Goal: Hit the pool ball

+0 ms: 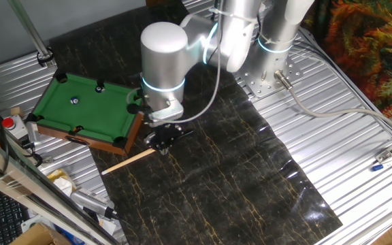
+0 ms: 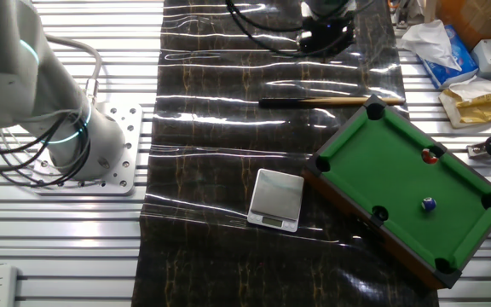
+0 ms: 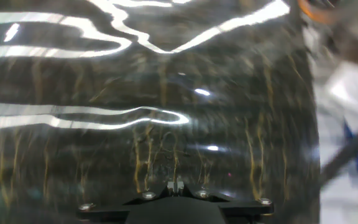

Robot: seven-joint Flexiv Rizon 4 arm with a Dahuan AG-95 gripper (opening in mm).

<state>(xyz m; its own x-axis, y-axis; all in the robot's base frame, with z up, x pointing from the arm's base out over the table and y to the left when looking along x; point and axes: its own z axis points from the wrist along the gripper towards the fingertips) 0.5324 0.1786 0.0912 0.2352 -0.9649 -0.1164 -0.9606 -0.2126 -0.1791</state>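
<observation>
The small green pool table [image 1: 90, 109] sits at the left of the dark mat; it also shows in the other fixed view [image 2: 399, 179]. A blue ball [image 2: 429, 205] lies on the felt, also seen in one fixed view [image 1: 74, 101]. A red ball [image 2: 429, 156] sits by a side pocket. A wooden cue [image 2: 331, 101] lies flat on the mat beside the table [image 1: 129, 161]. My gripper [image 1: 162, 141] hovers over the mat near the cue's dark end. In the blurred hand view its fingertips [image 3: 176, 185] look pressed together with nothing between them.
A small silver scale [image 2: 277, 199] lies on the mat beside the table. Tissues and boxes [image 2: 437, 43] and a red button box [image 1: 7, 124] stand on the slatted metal top beyond the table. The arm's base [image 2: 101, 153] is bolted nearby.
</observation>
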